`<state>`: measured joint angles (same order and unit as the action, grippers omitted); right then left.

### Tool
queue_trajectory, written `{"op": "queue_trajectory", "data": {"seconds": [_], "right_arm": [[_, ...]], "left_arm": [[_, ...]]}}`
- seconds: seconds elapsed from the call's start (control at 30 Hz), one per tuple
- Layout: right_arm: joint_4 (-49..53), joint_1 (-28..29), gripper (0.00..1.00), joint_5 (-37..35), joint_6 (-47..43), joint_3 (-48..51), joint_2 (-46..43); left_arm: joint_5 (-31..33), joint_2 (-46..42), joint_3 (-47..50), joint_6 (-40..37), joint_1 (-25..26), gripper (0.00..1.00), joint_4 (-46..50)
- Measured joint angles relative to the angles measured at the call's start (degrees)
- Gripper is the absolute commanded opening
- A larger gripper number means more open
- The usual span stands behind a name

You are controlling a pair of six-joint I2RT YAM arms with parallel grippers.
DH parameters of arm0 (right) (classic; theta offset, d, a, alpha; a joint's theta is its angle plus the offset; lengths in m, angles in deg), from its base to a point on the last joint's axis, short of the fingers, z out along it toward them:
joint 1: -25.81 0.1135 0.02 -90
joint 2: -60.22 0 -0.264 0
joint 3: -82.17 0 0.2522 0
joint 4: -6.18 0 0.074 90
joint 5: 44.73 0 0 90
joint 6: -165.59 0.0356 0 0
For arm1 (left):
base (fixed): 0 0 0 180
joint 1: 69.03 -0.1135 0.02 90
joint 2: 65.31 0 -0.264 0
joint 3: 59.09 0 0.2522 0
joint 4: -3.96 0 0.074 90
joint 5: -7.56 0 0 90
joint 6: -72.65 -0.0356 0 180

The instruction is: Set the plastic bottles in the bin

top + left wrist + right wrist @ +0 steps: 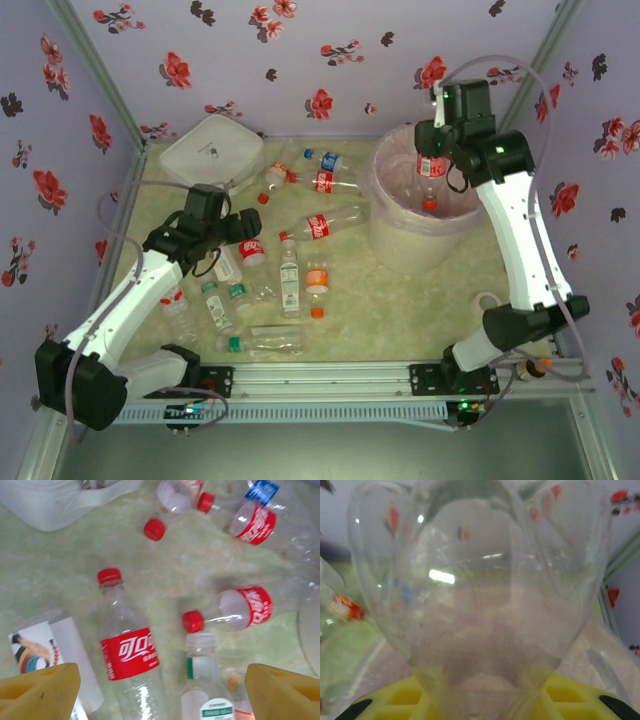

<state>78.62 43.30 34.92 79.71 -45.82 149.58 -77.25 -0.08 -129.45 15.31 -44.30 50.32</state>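
Over the bin (pixel 405 250) at two o'clock, the right gripper (pixel 435 145) clamps a red-labelled bottle (pixel 430 168) (cap down); at nine o'clock the left gripper (pixel 160 677) gapes wide above scattered bottles (pixel 129 652).

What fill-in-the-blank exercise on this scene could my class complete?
The right end effector holds a bottle above the ____.
That bottle's cap, pointing down, is ____.
The left end effector has jaws standing ____.
Missing words: bin; red; open.
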Motion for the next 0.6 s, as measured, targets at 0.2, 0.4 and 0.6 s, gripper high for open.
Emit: {"op": "queue_trajectory", "data": {"seconds": [0.2, 0.4, 0.6], "right_arm": [[6.51, -1.95, 0.07, 0.55, -0.33, 0.22, 6.45], [11.52, -4.35, 0.07, 2.08, -0.79, 0.52, 13.99], [7.50, -6.19, 0.15, 5.38, -0.92, 9.29, 15.56]], "left_arm": [[2.03, 0.13, 0.33, -0.02, -0.66, 0.83, 4.15], [2.67, 0.59, 0.33, 0.00, -0.76, 0.82, 6.40], [3.26, 0.22, 0.44, 0.04, -1.33, 0.82, 8.02]]}}
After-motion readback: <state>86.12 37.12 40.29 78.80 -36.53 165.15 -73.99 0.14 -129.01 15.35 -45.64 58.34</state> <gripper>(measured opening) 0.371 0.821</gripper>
